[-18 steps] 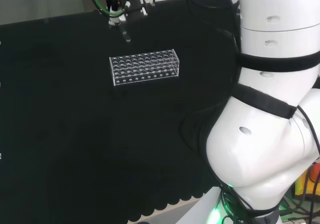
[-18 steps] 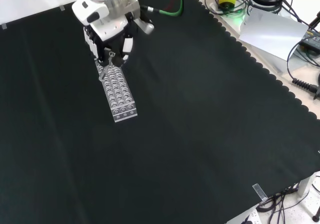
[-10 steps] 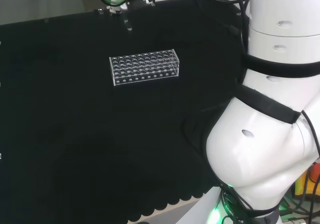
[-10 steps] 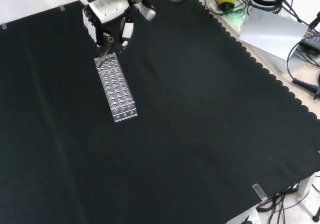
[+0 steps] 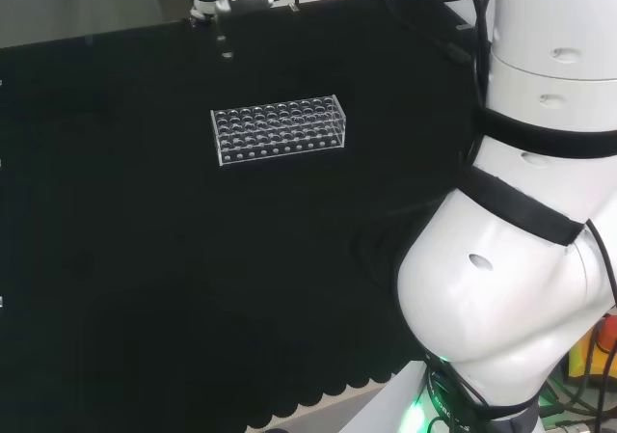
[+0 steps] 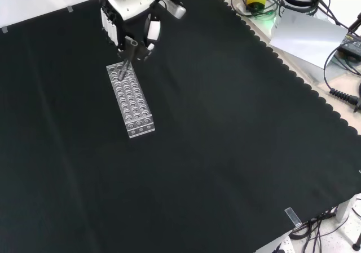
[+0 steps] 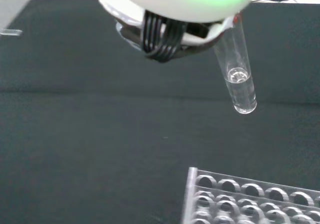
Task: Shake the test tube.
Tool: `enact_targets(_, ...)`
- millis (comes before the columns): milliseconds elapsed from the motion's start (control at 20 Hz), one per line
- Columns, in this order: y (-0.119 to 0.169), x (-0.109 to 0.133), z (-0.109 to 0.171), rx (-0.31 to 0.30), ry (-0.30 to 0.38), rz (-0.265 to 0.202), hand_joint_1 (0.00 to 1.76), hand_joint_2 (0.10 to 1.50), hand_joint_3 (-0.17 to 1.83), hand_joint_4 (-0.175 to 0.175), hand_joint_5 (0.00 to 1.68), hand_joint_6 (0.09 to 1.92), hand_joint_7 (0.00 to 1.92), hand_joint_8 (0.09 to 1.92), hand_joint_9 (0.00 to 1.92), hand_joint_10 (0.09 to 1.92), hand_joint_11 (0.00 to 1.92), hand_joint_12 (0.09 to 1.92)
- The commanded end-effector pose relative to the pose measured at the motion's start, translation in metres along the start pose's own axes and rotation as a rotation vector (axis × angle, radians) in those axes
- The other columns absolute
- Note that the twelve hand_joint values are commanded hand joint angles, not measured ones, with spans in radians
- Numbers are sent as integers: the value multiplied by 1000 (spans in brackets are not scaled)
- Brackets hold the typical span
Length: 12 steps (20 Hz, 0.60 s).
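Hand (image 6: 131, 17) is clamped on the test tube (image 7: 237, 74) — fingers pinch its upper end, and the tube hangs tilted in the air with a little clear liquid at its rounded bottom. In the front view the tube's lower end sits over the far end of the clear rack (image 6: 131, 99); the wrist view shows it raised clear of the rack's holes, not touching. Rack lies alone on the black cloth (image 6: 237, 140) — in the head view it is left of the arm's white links (image 5: 521, 259).
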<state>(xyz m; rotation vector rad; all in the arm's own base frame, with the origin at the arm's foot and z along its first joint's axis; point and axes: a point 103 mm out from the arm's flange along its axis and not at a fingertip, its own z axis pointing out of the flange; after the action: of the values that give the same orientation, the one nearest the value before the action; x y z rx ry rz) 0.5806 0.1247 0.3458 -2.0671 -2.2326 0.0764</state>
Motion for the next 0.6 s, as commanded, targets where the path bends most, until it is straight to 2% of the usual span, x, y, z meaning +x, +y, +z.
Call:
enact_targets(50, -3, 21, -10, -17, 22, -35, 1325, 753, 461, -175, 1323, 203, 1355, 726, 1615, 514, 1266, 863)
enact_targets(150, -4, 12, -11, -20, 12, -12, 1325, 754, 460, -175, 1324, 200, 1355, 726, 1615, 516, 1266, 864)
enact_targets(300, -7, -17, -12, -17, -26, 59, 1325, 754, 459, -175, 1325, 197, 1355, 726, 1614, 518, 1266, 864)
enact_targets(600, -25, -114, -11, -24, -69, 244, 1324, 755, 457, -175, 1328, 190, 1355, 725, 1612, 522, 1266, 865)
